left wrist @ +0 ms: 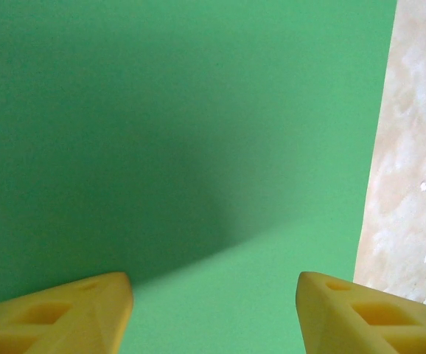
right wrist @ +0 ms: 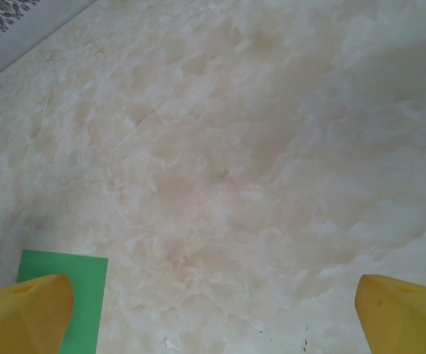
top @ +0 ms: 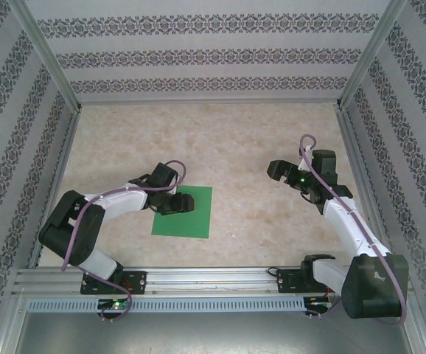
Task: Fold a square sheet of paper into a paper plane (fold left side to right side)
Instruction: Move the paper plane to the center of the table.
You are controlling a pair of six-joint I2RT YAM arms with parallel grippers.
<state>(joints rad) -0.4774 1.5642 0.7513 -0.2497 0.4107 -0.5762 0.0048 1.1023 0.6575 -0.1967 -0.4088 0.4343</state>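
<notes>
paper: the plain bright green square sheet of paper [top: 189,225] lies flat on the pale marbled table [top: 242,140], lower centre-left of the top view
left claw: left gripper [top: 176,204] hangs over the sheet's upper middle, yellow fingers [left wrist: 65,317] apart, nothing pinched
right claw: right gripper [top: 278,171] wide open over bare table, centre-right
tip: imo pinch only the left edge, lift low, and line it up with the right edge before creasing

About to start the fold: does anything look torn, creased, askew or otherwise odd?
Nothing stands out. The paper lies flat on the table, with no crease or tear that I can see. The left tool is open over its upper middle; the right tool is open above bare table.
</notes>
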